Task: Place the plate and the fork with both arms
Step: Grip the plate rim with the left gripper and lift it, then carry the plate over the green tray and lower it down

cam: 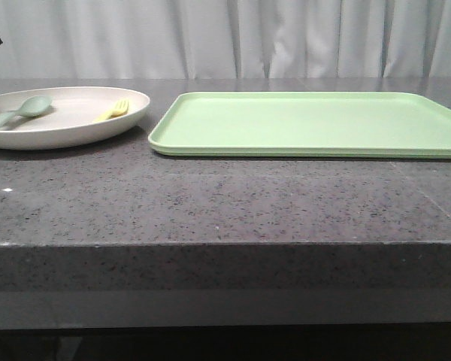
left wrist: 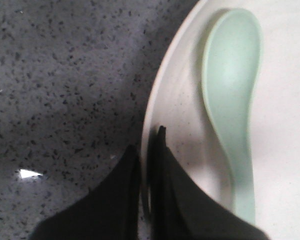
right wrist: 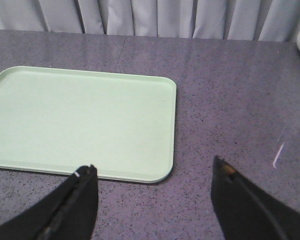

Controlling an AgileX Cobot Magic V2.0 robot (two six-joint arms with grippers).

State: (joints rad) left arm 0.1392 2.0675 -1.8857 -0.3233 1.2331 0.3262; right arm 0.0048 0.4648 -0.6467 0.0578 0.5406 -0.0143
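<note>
The cream-white plate (cam: 75,126) sits at the far left of the dark stone table, with the pale-yellow fork (cam: 114,110) and a grey-green spoon (cam: 22,111) lying in it. In the left wrist view my left gripper (left wrist: 147,138) is shut on the plate's rim (left wrist: 162,90), one finger outside and one inside, beside the spoon (left wrist: 230,75). The fork is out of that view. My right gripper (right wrist: 154,163) is open and empty, hovering over the bare table just off a corner of the light-green tray (right wrist: 80,120).
The light-green rectangular tray (cam: 308,124) lies empty to the right of the plate, close to its rim. A white curtain hangs behind the table. The table's front edge (cam: 225,242) runs across the front view.
</note>
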